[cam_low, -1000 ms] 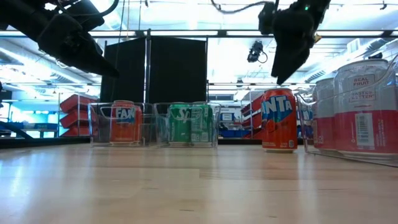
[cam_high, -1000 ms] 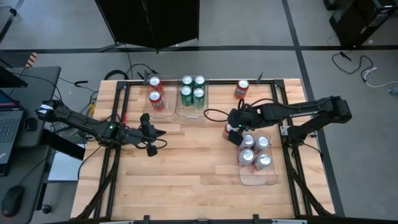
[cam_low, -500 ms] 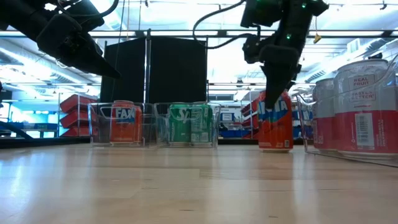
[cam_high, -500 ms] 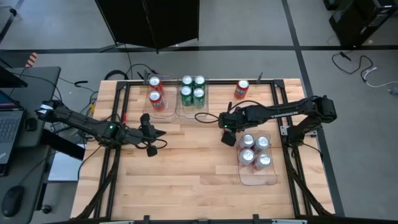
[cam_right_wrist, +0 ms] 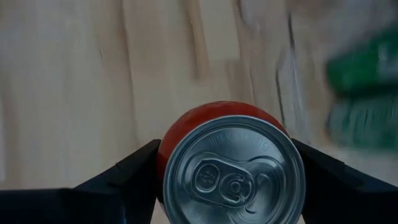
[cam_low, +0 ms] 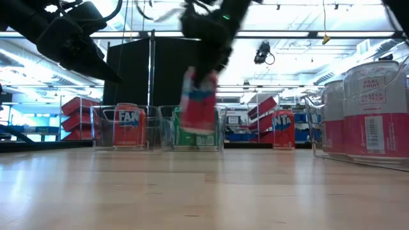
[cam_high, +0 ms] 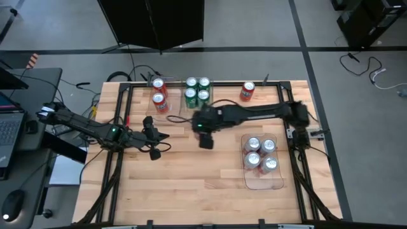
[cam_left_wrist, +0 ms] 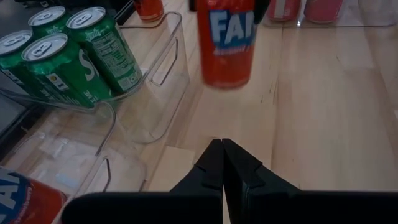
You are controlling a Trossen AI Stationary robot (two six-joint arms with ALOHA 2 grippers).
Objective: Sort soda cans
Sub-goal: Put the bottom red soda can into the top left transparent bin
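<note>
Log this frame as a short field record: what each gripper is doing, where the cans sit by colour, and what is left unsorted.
right gripper: shut on a red cylindrical soda can, carried above the table near the green tray
left gripper: shut, empty, hovering over the table's left side
red cans in tray: two in the clear plastic left tray
green cans: four in the middle clear tray
silver-white cans: four in the clear tray at right
unsorted: one red can standing at the table's far edge

overhead, table-level, two wrist cameras, sharing red can [cam_low: 197, 102]
</note>
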